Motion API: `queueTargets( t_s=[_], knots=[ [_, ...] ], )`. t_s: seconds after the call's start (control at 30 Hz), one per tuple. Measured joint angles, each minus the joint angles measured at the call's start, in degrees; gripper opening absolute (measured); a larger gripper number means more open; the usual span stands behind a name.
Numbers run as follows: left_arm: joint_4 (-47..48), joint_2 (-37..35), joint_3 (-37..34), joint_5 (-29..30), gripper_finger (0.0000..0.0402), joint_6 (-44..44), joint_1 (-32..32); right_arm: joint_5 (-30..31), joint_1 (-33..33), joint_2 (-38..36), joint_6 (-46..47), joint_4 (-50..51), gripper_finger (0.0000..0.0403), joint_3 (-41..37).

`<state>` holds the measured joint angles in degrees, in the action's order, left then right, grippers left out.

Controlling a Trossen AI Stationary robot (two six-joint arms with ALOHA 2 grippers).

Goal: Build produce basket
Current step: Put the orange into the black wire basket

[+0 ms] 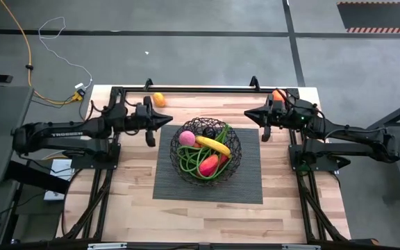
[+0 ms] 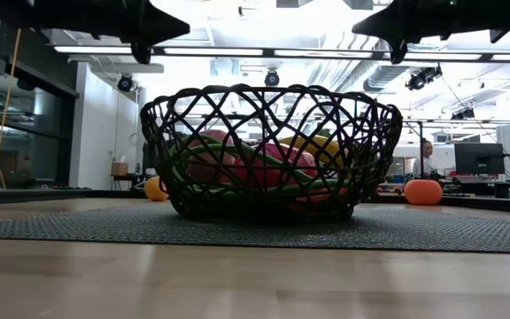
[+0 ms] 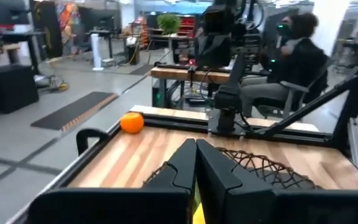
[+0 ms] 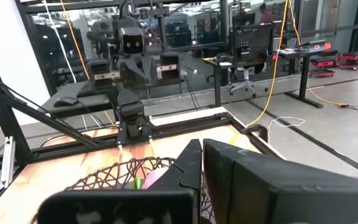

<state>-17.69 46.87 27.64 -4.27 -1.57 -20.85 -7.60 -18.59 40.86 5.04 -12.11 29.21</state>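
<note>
- Seemingly the filling is nearly done: the basket (image 1: pixel 205 148) sits on the ribbed mat (image 1: pixel 245 186), between the two grippers and lower than both, which hang above the table in the low view.
- Inside it lie a pink peach (image 1: pixel 187 137), a yellow banana (image 1: pixel 214 144), a red pepper (image 1: pixel 209 165) and looping green beans (image 1: pixel 189 161); a dark round fruit may sit near the middle, but the mesh hides it too much to be sure.
- Two pieces remain outside. One orange (image 1: pixel 158 99) rests on the table just behind the left gripper (image 1: pixel 167 119), near the far edge. A second orange (image 1: pixel 278 96) lies close behind the right gripper (image 1: pixel 250 115), beside that arm's wrist.
- Both grippers are clenched on nothing, fingers pressed together, tips aimed at the basket from either side.
- My reading of the next move: either arm must swing back toward its own orange, spread its fingers, descend over the fruit, then carry it to the basket rim and release above the beans.
- A round orange may roll off the table's far edge if nudged.
</note>
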Motion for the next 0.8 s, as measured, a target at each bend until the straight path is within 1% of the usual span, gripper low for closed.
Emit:
queueTargets(
  t_s=[0.13,0.23,0.3,0.8],
  knots=[
    [-0.04,0.00,0.89,-6.17,0.0000,0.59,-2.25,-0.26,0.00,0.00,0.03,0.72,0.0000,0.00],
    [-0.08,0.00,0.92,-11.21,0.0000,-1.26,-3.23,-1.78,-0.01,0.00,0.04,0.72,0.0000,0.00],
    [-0.09,0.00,0.92,-13.56,0.0000,-2.82,-3.51,-2.25,0.00,0.00,0.04,0.72,0.0000,0.00],
    [-0.13,0.00,0.92,-14.19,0.0000,-3.80,-3.55,-2.29,0.00,0.00,0.04,0.72,0.0000,0.00]
  ],
)
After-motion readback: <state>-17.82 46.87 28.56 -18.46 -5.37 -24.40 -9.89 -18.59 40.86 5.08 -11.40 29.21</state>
